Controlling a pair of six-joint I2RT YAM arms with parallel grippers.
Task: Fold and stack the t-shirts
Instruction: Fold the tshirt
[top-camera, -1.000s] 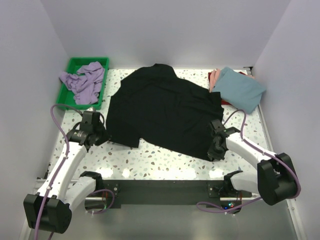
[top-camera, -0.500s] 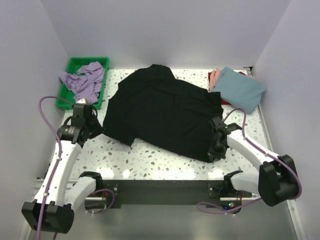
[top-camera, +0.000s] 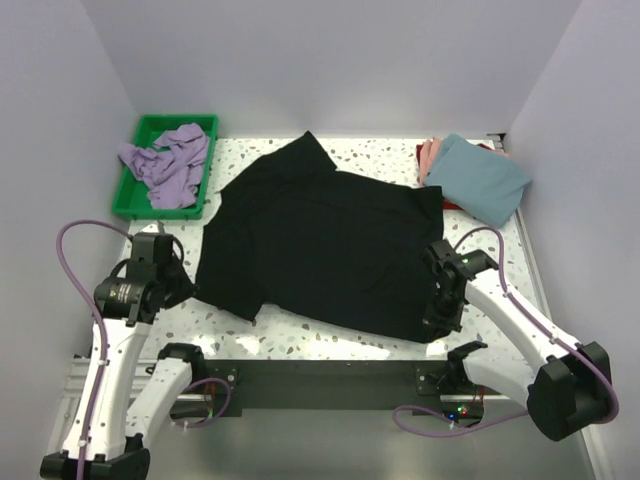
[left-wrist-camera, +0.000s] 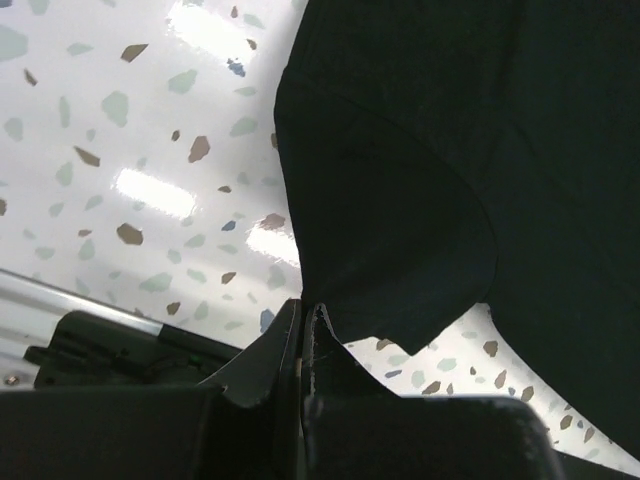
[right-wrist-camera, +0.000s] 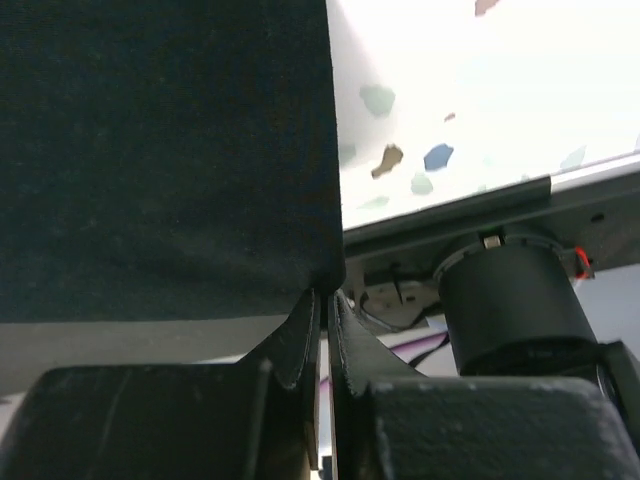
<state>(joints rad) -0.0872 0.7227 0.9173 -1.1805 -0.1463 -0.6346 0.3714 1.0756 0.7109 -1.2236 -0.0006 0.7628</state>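
The large black t-shirt (top-camera: 320, 240) lies spread across the middle of the table. My left gripper (top-camera: 180, 287) is shut on its left sleeve edge (left-wrist-camera: 380, 250), lifted a little. My right gripper (top-camera: 435, 318) is shut on its lower right corner (right-wrist-camera: 170, 160) near the table's front edge. A crumpled lavender t-shirt (top-camera: 165, 160) lies in the green tray (top-camera: 140, 130) at the back left. A folded teal-blue t-shirt (top-camera: 480, 178) sits on top of a pink one (top-camera: 428, 153) and a dark red one (top-camera: 420, 150) at the back right.
Speckled white table (top-camera: 310, 320) with walls on three sides. The black front rail (top-camera: 320, 375) and both arm bases lie along the near edge. Purple cables loop beside each arm.
Both grippers have pulled the black t-shirt toward the near edge. The left arm swung down and left with the sleeve, and the shirt now lies flatter and wider.
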